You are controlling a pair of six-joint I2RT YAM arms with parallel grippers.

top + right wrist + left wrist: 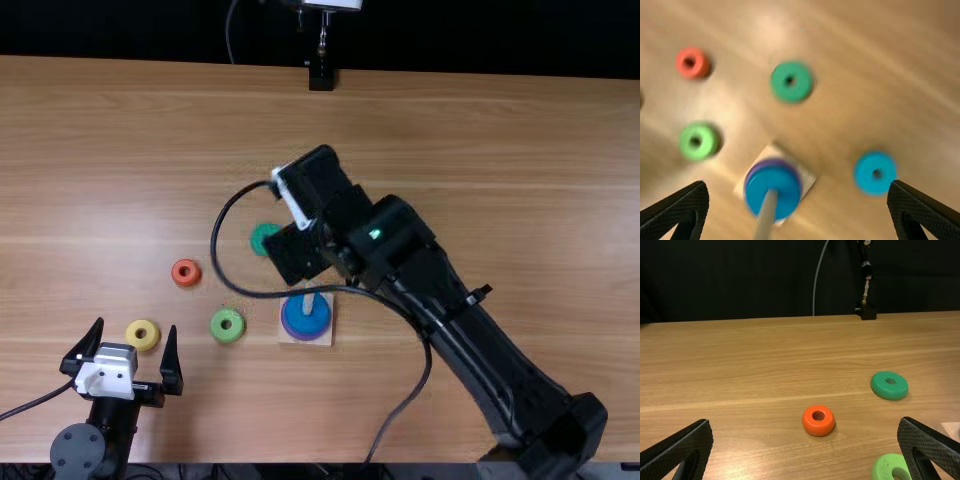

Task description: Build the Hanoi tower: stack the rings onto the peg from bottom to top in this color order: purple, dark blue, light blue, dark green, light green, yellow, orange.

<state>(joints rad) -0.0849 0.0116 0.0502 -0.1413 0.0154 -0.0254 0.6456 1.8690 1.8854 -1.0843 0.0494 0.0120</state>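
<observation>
Right arm (480,365), base toward five o'clock, is black with boxy joints; carries white plate (293,198) at wrist's ten o'clock, small green spot (375,234), thick black cable (216,225). Left arm (118,430), toward seven, shows round grey cap (78,450). Left gripper (135,325) has white housing (106,377), tapered black fingers (675,452), finely textured inside.

text: none readable | labels: none readable | brands: none readable | numbers: none readable | signs: none readable
</observation>
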